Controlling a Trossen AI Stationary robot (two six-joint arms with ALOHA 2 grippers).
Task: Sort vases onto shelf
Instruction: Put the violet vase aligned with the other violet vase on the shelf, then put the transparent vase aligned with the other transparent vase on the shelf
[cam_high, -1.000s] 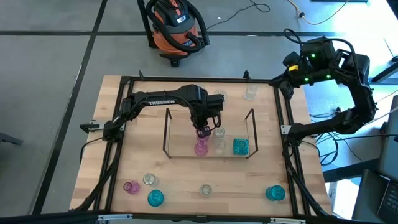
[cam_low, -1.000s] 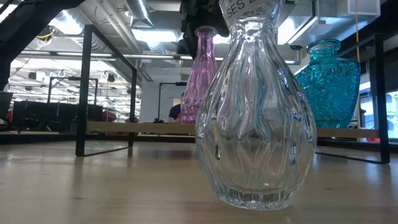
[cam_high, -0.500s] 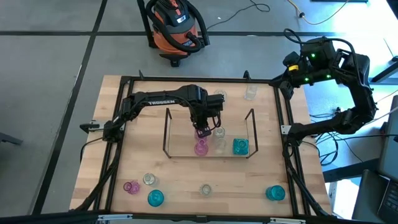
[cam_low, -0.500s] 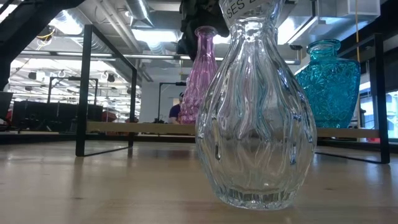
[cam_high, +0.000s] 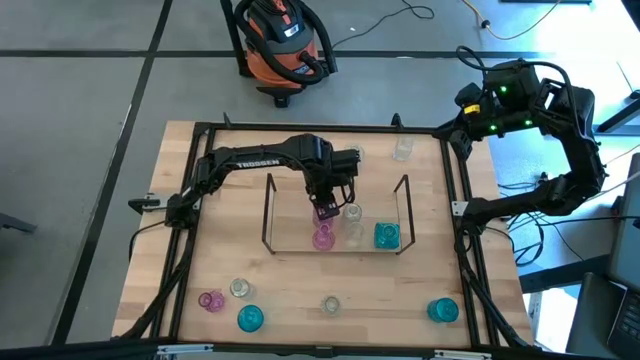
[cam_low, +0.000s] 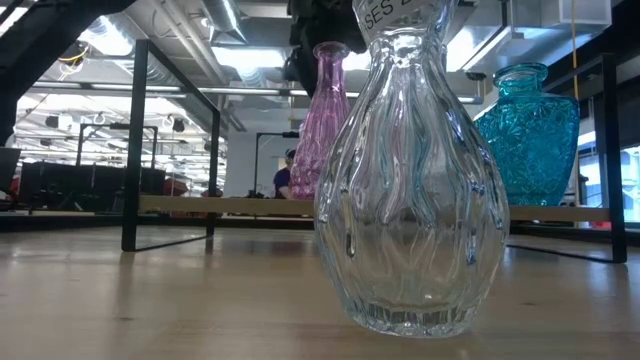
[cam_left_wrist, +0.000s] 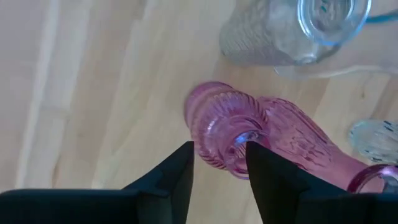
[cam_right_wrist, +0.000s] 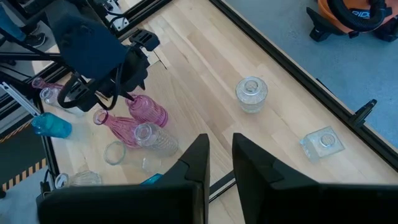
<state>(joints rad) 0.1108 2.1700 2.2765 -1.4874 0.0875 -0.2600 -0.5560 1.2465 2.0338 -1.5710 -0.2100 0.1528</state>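
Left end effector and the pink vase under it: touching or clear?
Cannot tell. In the left wrist view the open left end effector flanks the pink vase's mouth, overlapping it; no plain gap or contact shows.

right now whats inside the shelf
Five vases stand in the shelf: two pink, two clear, one teal. The left hand covers a pink one's neck.

A robotics lab or workshop: a pale wooden desk (cam_high: 230, 250) edged by a black metal frame stands on grey concrete floor (cam_high: 90, 90), with an orange-and-black shop vacuum (cam_high: 283, 40), loose cables and exposed ceiling ducts (cam_low: 190, 30).
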